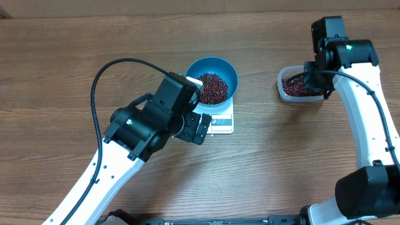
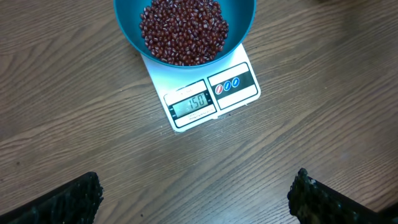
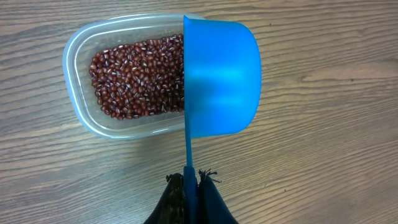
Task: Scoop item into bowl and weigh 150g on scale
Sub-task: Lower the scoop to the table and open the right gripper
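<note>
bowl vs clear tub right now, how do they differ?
The bowl is round and opaque blue; the tub is clear and rounded-rectangular. The bowl sits on the scale; the tub sits directly on the table. Both hold red-brown beans.

Clear tabletop (image 1: 262, 150) beside the scale (image 1: 222, 122)
The left claw (image 1: 199, 128) crowds the scale's front-left corner, the bowl (image 1: 229, 72) covers its top; well to its right a scoop (image 3: 221, 81) overhangs the tub (image 1: 284, 95).

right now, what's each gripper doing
left gripper: open, holding nothing
right gripper: shut on the handle of the blue scoop
</note>
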`<state>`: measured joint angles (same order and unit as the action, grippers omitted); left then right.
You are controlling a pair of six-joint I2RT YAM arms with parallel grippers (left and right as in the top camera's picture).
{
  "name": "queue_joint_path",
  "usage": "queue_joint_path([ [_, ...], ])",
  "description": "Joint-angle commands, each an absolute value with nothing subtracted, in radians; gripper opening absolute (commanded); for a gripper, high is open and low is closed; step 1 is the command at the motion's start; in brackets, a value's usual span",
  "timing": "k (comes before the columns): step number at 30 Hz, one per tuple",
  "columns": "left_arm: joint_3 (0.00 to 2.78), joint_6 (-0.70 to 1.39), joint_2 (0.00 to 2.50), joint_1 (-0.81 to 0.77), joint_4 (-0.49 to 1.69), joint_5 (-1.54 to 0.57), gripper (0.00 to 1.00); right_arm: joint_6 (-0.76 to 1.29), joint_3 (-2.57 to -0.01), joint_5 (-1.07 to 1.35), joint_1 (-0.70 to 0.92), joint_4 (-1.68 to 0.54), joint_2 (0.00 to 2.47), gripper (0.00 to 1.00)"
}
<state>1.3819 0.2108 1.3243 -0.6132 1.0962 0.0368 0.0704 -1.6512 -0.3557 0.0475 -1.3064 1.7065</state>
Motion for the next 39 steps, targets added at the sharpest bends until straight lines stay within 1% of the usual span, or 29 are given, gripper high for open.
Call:
queue_joint_path([
  [1, 1.385, 0.221, 1.320, -0.607, 1.096, 0.033, 1.00, 0.082, -1.664, -0.242, 0.051, -1.311, 1.668, 0.04],
  [3, 1.385, 0.221, 1.320, -0.607, 1.096, 0.033, 1.00, 0.079, -1.664, -0.002, 0.051, -1.317, 1.657, 0.04],
  [6, 1.385, 0.221, 1.320, -0.607, 1.096, 0.033, 1.00, 0.043, -1.664, 0.214, 0.051, -1.331, 1.620, 0.04],
  [11, 1.385, 0.221, 1.320, -0.607, 1.096, 0.033, 0.99, 0.043, -1.663, 0.243, 0.050, -1.374, 1.492, 0.04],
  [14, 1.385, 0.221, 1.320, -0.607, 1.096, 0.033, 1.00, -0.003, -1.628, 0.323, 0.050, -1.412, 1.439, 0.04],
  [17, 1.385, 0.221, 1.320, -0.607, 1.096, 0.033, 1.00, -0.024, -1.500, 0.384, 0.050, -1.390, 1.409, 0.04],
  [21, 1.385, 0.221, 1.320, -0.607, 1.096, 0.033, 1.00, -0.024, -1.289, 0.503, 0.036, -1.298, 1.407, 0.04],
  [24, 1.385, 0.221, 1.320, -0.607, 1.096, 0.033, 1.00, -0.024, -1.178, 0.566, -0.020, -1.253, 1.407, 0.04],
  [32, 1.385, 0.221, 1.320, -0.607, 1.096, 0.033, 0.99, -0.034, -1.033, 0.584, -0.223, -1.242, 1.408, 0.04],
  [37, 1.385, 0.221, 1.320, -0.607, 1.096, 0.033, 1.00, -0.035, -0.961, 0.585, -0.241, -1.224, 1.408, 0.04],
  [38, 1.385, 0.221, 1.320, -0.607, 1.096, 0.033, 1.00, -0.034, -0.955, 0.585, -0.241, -1.222, 1.408, 0.04],
  [39, 1.385, 0.221, 1.320, -0.607, 1.096, 0.033, 0.99, -0.034, -0.955, 0.585, -0.241, -1.223, 1.408, 0.13],
])
